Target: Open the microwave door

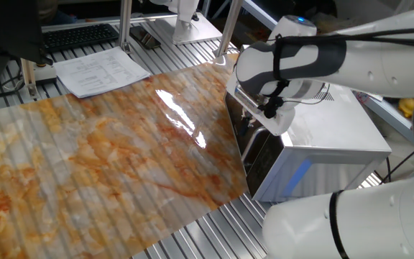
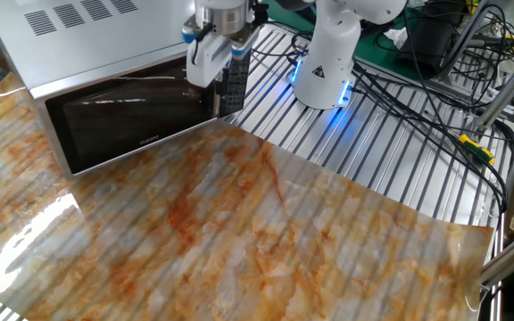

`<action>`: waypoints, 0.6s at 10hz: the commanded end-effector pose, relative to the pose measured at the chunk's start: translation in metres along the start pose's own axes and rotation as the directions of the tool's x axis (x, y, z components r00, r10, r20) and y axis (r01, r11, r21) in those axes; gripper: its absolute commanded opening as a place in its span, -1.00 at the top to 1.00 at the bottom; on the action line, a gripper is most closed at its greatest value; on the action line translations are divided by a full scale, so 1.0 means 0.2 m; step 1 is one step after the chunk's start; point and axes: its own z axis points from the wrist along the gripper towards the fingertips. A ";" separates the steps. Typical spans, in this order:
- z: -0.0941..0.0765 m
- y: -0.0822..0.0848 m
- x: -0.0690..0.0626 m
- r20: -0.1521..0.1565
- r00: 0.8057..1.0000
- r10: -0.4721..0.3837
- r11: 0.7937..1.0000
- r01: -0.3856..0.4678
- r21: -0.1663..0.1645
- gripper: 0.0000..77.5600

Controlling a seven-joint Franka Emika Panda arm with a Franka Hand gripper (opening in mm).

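The silver-white microwave (image 2: 78,36) stands at the back left of the other fixed view and at the right of one fixed view (image 1: 329,122). Its dark glass door (image 2: 123,120) looks closed against the body; in one fixed view it shows edge-on (image 1: 263,155). The vertical bar handle (image 2: 214,102) runs down the door's right side, partly hidden. My gripper (image 2: 203,76) is over the top of the handle, in front of the door's upper right corner. It also shows in one fixed view (image 1: 252,124). The gap between its fingers is hidden.
The dark control panel (image 2: 233,85) is right of the handle. An orange marbled mat (image 2: 239,223) covers the table in front of the door. My base (image 2: 328,53) glows blue behind, with cables (image 2: 418,80) to its right. Papers (image 1: 99,72) and a keyboard (image 1: 77,34) lie at the far side.
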 end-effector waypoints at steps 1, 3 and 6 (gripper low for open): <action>-0.03 -0.05 -0.02 0.130 0.903 0.410 0.910 -0.397 -0.118 1.00; -0.03 -0.05 -0.02 0.143 0.905 0.401 0.915 -0.388 -0.114 1.00; -0.03 -0.04 -0.03 0.146 0.915 0.377 0.926 -0.367 -0.094 1.00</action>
